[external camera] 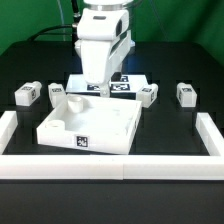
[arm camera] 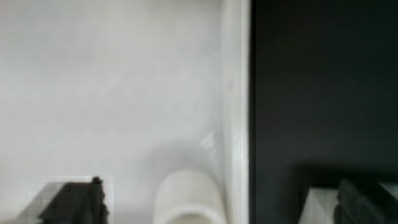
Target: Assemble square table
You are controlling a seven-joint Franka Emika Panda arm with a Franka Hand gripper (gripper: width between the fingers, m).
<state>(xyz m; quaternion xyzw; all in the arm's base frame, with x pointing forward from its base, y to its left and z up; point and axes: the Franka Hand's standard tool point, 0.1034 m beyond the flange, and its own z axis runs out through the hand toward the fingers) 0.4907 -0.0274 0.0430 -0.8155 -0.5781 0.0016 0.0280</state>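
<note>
Tool [external camera: 97, 86] is seen hovering with its fingers spread wide and nothing clamped. This is confirmed in the wrist view, where the dark fingertips [arm camera: 71, 200] stand far apart. The square table top [external camera: 95, 122] is found on the tabletop [external camera: 175, 118] just below the tool, on its camera side, rim up. The marker board [external camera: 125, 84] is seen right behind the tool.

Four loose legs are counted. The outer left leg [external camera: 27, 95] and inner left leg [external camera: 58, 93] are on the exterior view's left of the tool. The inner right leg [external camera: 148, 95] and outer right leg [external camera: 185, 94] are on its right. None is seen fitted.

In the wrist view a white surface with a straight edge against black is framed between the fingertips. This white part is the square table top.

The assembly is judged barely begun, and an approach to a first grasp is judged the step in hand. Whether the top's far rim or a leg is targeted cannot be settled. For the next move the tool would need to be lowered astride the chosen part, squared to its edge, then closed.
</note>
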